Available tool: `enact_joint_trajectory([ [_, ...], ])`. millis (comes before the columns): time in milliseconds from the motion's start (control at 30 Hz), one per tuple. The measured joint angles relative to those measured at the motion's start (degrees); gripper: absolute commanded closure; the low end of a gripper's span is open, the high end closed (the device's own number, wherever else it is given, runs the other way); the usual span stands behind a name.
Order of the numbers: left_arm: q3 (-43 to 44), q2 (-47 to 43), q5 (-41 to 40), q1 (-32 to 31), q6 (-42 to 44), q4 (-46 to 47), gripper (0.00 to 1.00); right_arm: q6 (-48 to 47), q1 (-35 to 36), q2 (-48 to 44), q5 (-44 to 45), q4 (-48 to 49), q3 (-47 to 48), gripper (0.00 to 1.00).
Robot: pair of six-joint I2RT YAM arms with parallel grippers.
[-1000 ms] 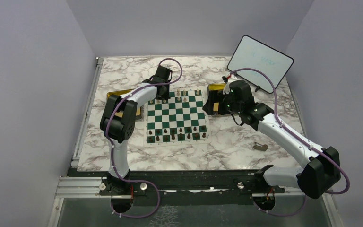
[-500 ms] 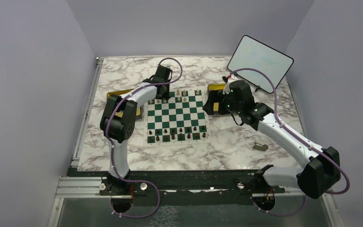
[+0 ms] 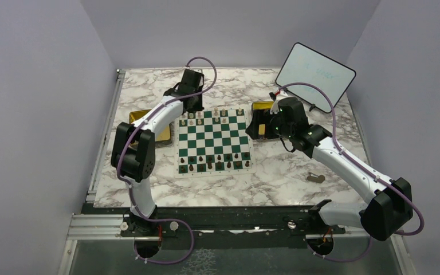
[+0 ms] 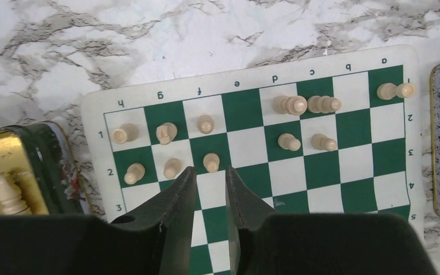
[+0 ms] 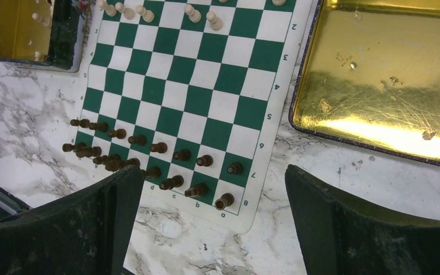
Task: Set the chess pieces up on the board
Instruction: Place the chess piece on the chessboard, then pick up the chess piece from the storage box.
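Since earlier, the left gripper [image 4: 209, 170] has drawn back toward 12 o'clock, jaws narrowly parted, empty; right gripper [image 5: 213, 170] gapes, empty. We read a–h on the green-and-white checked board [image 3: 213, 140]; cream chess pieces [image 4: 206, 123] upright.

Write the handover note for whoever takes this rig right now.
Left gripper: open a little, empty, above the board, fingertips beside the f2 pawn.
Right gripper: wide open, empty, over the board's edge by the right tray, which shows no pieces.
Done: dark pieces appear to fill rows 7 and 8; eleven light pieces sit on rows 1 and 2.
To do: e1, b1, e2, b2 and a2 are bare. Spare light pieces lie in the left tray.
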Motion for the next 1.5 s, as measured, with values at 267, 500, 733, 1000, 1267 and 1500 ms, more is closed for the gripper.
enact_joint_trajectory([
  [267,-1.46,-7.52,-0.22,6.56,-0.17,-2.05,0.73,0.0,0.02,-0.02,-0.02,0.02,0.0,0.0],
  [500,-5.68,-12.37,-1.22,16.13,0.35,-3.21,0.73,0.0,0.0,-0.02,-0.04,0.04,0.0,0.0],
  [733,-10.62,-12.57,-1.42,22.08,0.74,-4.44,0.73,0.0,0.0,-0.02,-0.04,0.04,0.0,0.0],
  [1000,-12.79,-10.54,-1.2,24.68,0.72,-4.5,0.73,0.0,0.0,-0.02,-0.04,0.04,0.0,0.0],
  [1267,-14.6,-7.58,0.35,24.83,0.83,-4.33,0.74,0.0,0.0,-0.02,-0.04,0.04,0.0,0.0],
  [1500,-14.6,-5.77,0.7,25.18,0.94,-3.45,0.75,0.0,0.0,-0.02,-0.07,0.04,0.0,0.0],
])
